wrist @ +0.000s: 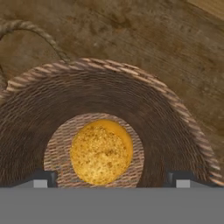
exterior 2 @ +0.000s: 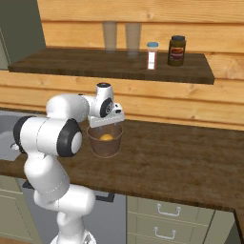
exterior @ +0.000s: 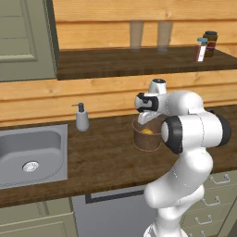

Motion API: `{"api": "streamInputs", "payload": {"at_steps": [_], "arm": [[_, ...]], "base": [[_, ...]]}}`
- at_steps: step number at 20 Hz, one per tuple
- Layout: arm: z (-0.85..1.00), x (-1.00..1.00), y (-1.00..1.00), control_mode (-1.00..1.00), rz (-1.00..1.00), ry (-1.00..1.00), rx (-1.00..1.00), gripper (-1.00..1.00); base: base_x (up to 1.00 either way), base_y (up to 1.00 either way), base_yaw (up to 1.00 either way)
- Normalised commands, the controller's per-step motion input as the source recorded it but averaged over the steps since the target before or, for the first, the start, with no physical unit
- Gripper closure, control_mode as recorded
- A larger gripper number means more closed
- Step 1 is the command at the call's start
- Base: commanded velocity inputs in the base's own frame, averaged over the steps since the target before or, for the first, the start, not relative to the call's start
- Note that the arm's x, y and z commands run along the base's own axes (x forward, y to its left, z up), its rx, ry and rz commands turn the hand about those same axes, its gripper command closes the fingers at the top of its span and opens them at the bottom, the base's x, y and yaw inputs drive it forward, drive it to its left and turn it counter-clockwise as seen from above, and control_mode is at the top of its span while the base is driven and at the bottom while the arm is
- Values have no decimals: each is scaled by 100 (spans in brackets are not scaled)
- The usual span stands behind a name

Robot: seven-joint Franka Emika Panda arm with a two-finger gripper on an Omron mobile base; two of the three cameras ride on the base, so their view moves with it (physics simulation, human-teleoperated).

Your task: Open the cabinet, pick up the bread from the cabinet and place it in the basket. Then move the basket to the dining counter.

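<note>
The round brown woven basket [exterior: 147, 142] [exterior 2: 105, 148] stands on the dark wood worktop, right of the sink. The yellow-orange bread [exterior: 146, 131] [exterior 2: 106, 137] [wrist: 101, 151] lies on the basket's bottom, inside the rim [wrist: 175, 105]. My gripper [exterior: 144, 120] [exterior 2: 106, 125] [wrist: 111, 178] hangs straight over the basket's mouth, pointing down, open, with nothing between its fingertips. The cabinet door [exterior: 23, 37] stands shut at the upper left, and a dark brown open shelf [exterior: 139, 62] [exterior 2: 109, 64] is beside it. The dining counter is out of view.
Two jars [exterior: 206, 46] [exterior 2: 176, 50] stand on the shelf's right end. A steel sink [exterior: 30, 155] and a soap dispenser [exterior: 82, 118] are left of the basket. Drawers with metal handles [exterior 2: 167, 209] sit below the worktop. A wood-plank wall runs behind.
</note>
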Motion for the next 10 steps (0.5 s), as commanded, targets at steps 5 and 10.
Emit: {"api": "streamInputs", "payload": {"at_steps": [5,10], "arm": [[3,-45,49,-100,-1,0,0,-100],[13,-52,31,-100,-1,0,0,-100]], "base": [[0,0,0],[0,0,0]]}}
